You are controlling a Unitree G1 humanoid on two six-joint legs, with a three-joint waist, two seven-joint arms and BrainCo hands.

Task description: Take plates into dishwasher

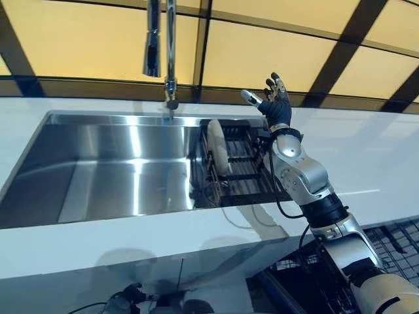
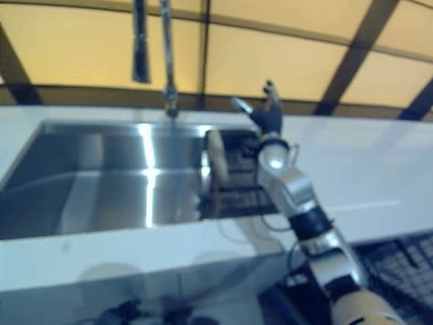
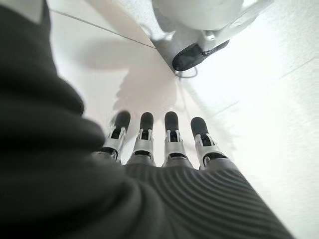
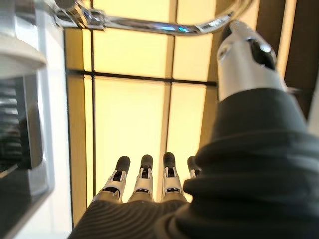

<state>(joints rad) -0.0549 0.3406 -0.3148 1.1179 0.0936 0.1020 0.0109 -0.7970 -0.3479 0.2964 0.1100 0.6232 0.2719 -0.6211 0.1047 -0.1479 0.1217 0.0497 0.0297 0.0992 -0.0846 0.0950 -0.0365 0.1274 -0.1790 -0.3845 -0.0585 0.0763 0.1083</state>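
Observation:
A white plate (image 1: pixel 217 146) stands on edge in a dark wire rack (image 1: pixel 242 170) at the right end of the steel sink (image 1: pixel 98 176); it also shows in the right eye view (image 2: pixel 216 157). My right hand (image 1: pixel 273 103) is raised above the rack's far right corner, fingers straight and spread, holding nothing; the right wrist view shows its fingers (image 4: pixel 144 174) straight against the window. My left hand (image 3: pixel 159 144) shows in its wrist view and at the bottom of the left eye view, hanging low with straight fingers over the white floor, empty.
A tall faucet (image 1: pixel 167 46) rises behind the sink's middle. White counter (image 1: pixel 366 157) runs to the right of the sink and along its front edge. A black dishwasher rack (image 1: pixel 393 242) shows at the lower right, below the counter.

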